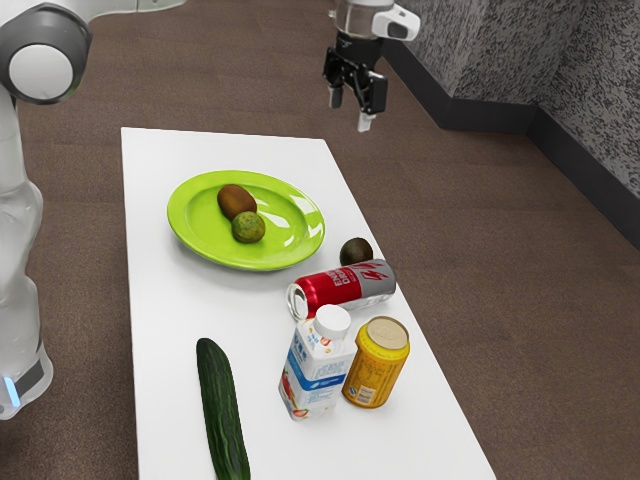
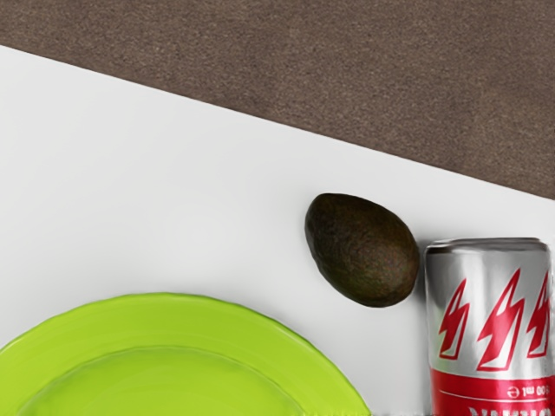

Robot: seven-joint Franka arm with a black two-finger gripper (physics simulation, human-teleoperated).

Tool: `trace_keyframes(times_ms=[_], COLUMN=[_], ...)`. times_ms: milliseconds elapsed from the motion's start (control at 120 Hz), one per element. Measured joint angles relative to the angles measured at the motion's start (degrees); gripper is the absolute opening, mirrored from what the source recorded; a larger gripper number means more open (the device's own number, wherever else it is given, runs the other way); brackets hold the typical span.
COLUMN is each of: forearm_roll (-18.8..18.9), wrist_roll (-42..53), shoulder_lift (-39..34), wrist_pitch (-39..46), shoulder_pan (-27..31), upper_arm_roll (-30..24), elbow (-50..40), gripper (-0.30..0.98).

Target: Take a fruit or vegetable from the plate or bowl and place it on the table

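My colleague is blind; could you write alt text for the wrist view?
A dark avocado lies on a white table, close beside a red-and-silver can and near a green plate, with brown floor beyond.

From where I stand, it looks like a robot test room: white table [image 1: 165,340] beside a robot arm [image 1: 18,240], brown carpet-like floor [image 1: 540,210], mottled grey walls [image 1: 500,50], dark skirting board [image 1: 487,115].

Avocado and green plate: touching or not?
Apart. The wrist view shows it: a strip of bare white table separates the avocado from the rim of the green plate.
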Motion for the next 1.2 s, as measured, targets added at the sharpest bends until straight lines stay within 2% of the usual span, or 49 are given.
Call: trace_keyframes(times_ms=[300,592,850,917,1042,1125,1200], forearm_roll=[0.24,0.94,0.96,0.78,0.95,1.07,1.58], wrist_roll=[-0.92,-1.54,-2.11,-2.79,-4.98,-7.71,-11.84], shoulder_lift=[0.51,1.3,4.34,3.04,-3.51,-8.48,-10.28], wrist_pitch=[-0.13,-3.59,-4.42,-3.61,-0.96,1.02,2.16], shoulder_pan=[-4.15,-7.55,-6.65,-6.34,-5.88,-2.8,-2.45], upper_arm_roll=[-0.04,0.26,0.31,1.84,5.43,6.1,6.25], elbow=[1.46,3.7,6.11,2.7,-9.86,-16.95,-19.48], gripper=[0.69,0.69,0.69,0.69,0.69,0.69,0.69])
